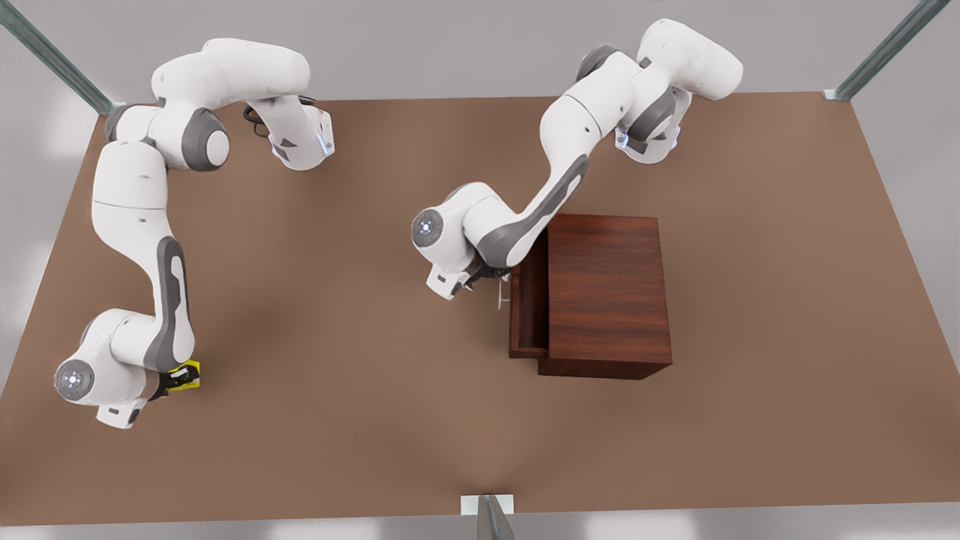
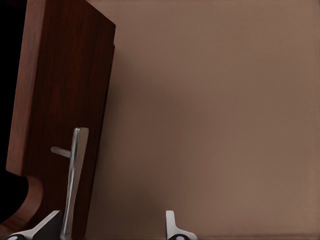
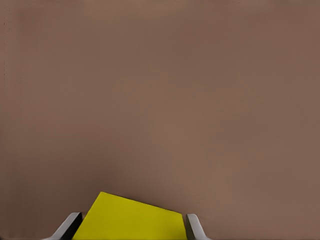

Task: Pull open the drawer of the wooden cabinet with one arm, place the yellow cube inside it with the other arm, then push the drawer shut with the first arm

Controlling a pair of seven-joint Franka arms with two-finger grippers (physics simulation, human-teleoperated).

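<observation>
The left pincer [image 1: 491, 289] sits at the drawer [image 1: 527, 300] front, just beside the silver handle [image 1: 499, 296]. In the left wrist view its fingers [image 2: 172, 227] are spread wide, and the handle [image 2: 74, 180] lies against the inner side of one finger while the other finger stands apart over bare bench [image 2: 225, 125]. The pincer is not pinching the bar. The drawer [image 2: 60, 100] is pulled partway out of the cabinet [image 1: 607, 292], toward the left pincer, and its dark inside shows as a narrow open strip along the cabinet's edge. The cabinet stands behind the drawer, on the far side of it from this pincer.

The right pincer [image 1: 180, 379] is well apart from the cabinet, low over the bench [image 1: 337, 337] at the front view's left. The cube [image 1: 187, 375] is between its fingers. In the right wrist view the fingers [image 3: 196, 227] stand at the cube's [image 3: 130, 220] two sides, touching or all but touching it, so the pincer appears pressed onto the cube. The cube looks turned a little relative to the fingers. Whether the cube rests on the bench or is raised off it, I cannot tell. Beyond this pincer lies plain brown bench.
</observation>
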